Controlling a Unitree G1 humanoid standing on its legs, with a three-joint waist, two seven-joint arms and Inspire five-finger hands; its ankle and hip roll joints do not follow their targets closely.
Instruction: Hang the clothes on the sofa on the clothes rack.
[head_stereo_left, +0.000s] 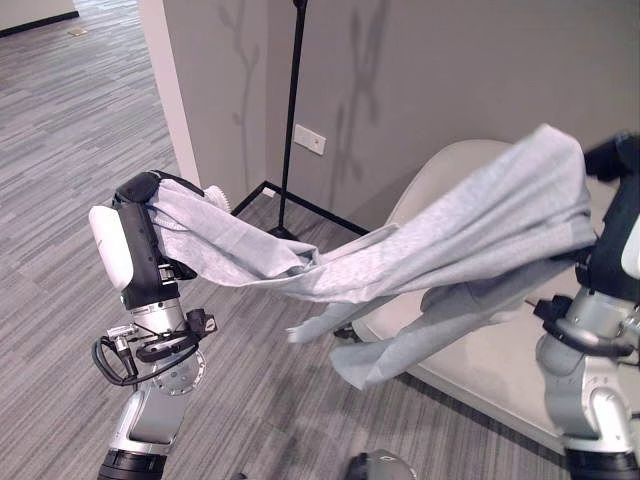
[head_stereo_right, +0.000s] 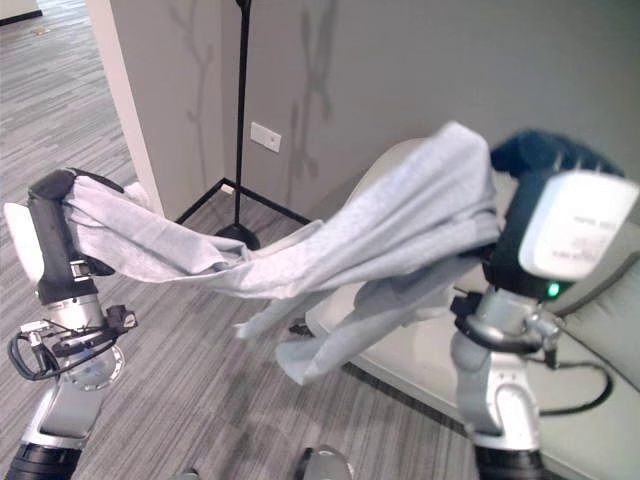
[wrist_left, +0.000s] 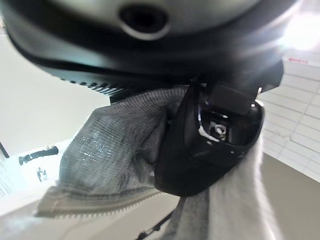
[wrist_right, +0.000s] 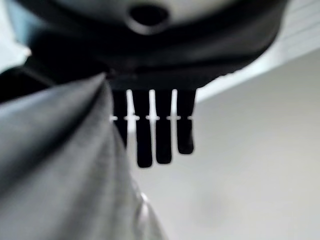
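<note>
The grey garment hangs stretched in the air between both raised hands, above the sofa. The left hand grips one end with curled fingers; the right hand carries the other end draped over its bent fingers, away from the black clothes rack

Left arm raised at the robot's left, forearm upright, left hand topmost with thumb curled over grey garment, pinching the fabric. Right arm raised at the right, forearm upright, right hand under the garment's other end, fingers bent over, cloth draped across the palm.
</note>
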